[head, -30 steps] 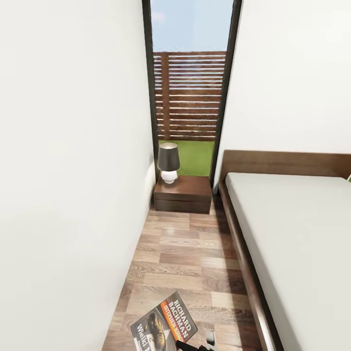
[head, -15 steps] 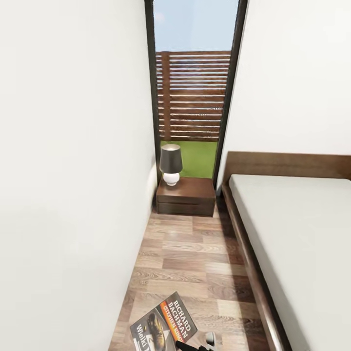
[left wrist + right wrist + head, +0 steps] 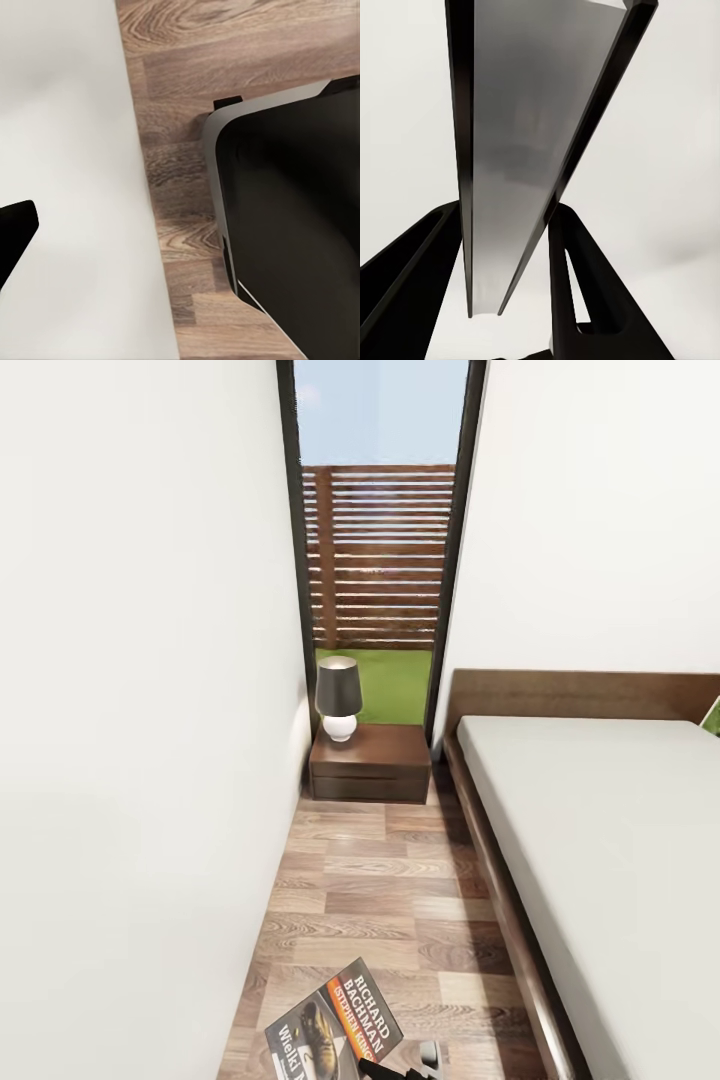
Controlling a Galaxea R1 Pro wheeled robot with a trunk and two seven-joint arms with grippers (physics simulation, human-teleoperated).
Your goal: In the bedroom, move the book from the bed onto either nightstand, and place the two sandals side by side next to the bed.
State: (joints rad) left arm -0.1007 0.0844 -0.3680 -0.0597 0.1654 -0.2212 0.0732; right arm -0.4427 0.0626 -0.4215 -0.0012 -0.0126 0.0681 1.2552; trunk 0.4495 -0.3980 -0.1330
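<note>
- Head view: the book [image 3: 335,1028] is seen at the lower edge, held up over the wood floor [image 3: 390,890], with the right gripper [image 3: 405,1066] at its lower corner. Compared with half a second ago, the whole picture is shifted slightly, so the camera has moved. The nightstand [image 3: 372,763], carrying a lamp [image 3: 338,697], stands ahead by the window [image 3: 375,550]; the bed [image 3: 600,840] lies on the right.
- Left wrist view: a wall [image 3: 67,150], floor planks and the robot's dark base [image 3: 292,217] are shown; the left fingers' state cannot be told.
- Right wrist view: the book's edge [image 3: 521,150] is clamped between the closed fingers [image 3: 577,285].
</note>
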